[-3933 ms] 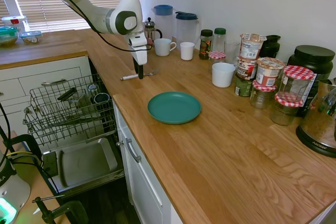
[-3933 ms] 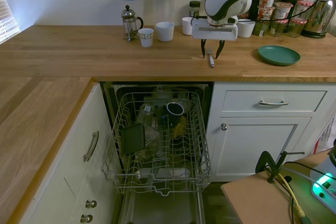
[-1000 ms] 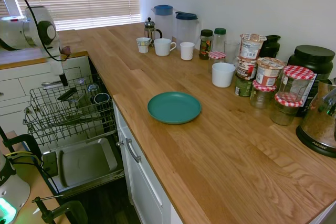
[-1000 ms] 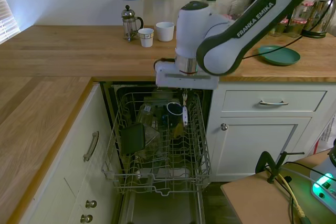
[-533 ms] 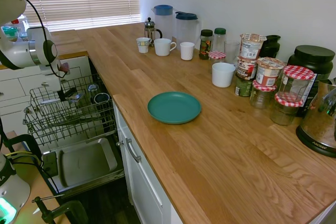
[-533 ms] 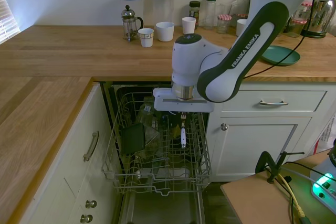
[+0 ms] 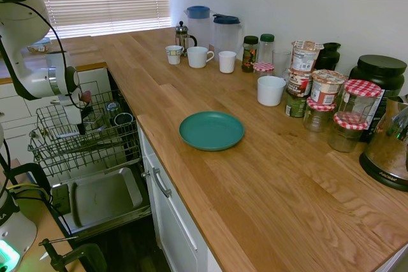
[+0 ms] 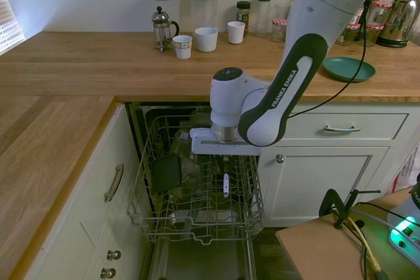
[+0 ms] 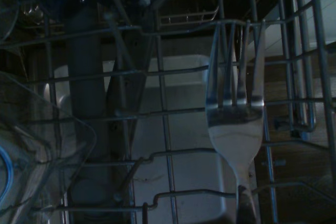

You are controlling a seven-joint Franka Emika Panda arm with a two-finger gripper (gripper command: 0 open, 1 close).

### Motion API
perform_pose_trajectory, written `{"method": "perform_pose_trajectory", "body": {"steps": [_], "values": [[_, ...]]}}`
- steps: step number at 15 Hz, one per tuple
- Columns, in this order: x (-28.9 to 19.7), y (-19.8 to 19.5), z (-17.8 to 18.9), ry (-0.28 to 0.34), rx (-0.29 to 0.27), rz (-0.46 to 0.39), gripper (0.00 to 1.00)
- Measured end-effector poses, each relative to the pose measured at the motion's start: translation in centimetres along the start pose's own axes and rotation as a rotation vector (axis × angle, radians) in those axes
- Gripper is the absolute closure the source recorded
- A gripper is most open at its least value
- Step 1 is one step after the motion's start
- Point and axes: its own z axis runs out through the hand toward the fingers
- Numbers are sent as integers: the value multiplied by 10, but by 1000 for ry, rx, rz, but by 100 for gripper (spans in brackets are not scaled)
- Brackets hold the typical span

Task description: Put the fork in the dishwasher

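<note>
Lower than half a second ago, the hand (image 8: 225,162) has sunk into the dishwasher's (image 8: 197,227) pulled-out wire rack (image 8: 249,188), pinching the fork (image 8: 226,184) – it is held level, tines toward the counter, among the wires. Close up, the tines (image 9: 233,72) overlap the rack wires. Farther off, a teal plate (image 8: 348,68) sits on the wooden surface (image 8: 98,63)

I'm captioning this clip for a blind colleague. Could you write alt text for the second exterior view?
A white robot arm reaches down over the open dishwasher, its claw holding a fork level inside the grey wire rack. Behind, a wooden counter carries a teal plate, cups and jugs.
</note>
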Motion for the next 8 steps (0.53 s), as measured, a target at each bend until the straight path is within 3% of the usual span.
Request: {"method": "perform_pose_trajectory", "body": {"steps": [8], "values": [[-2,-8,23,3,-15,-22,0]]}}
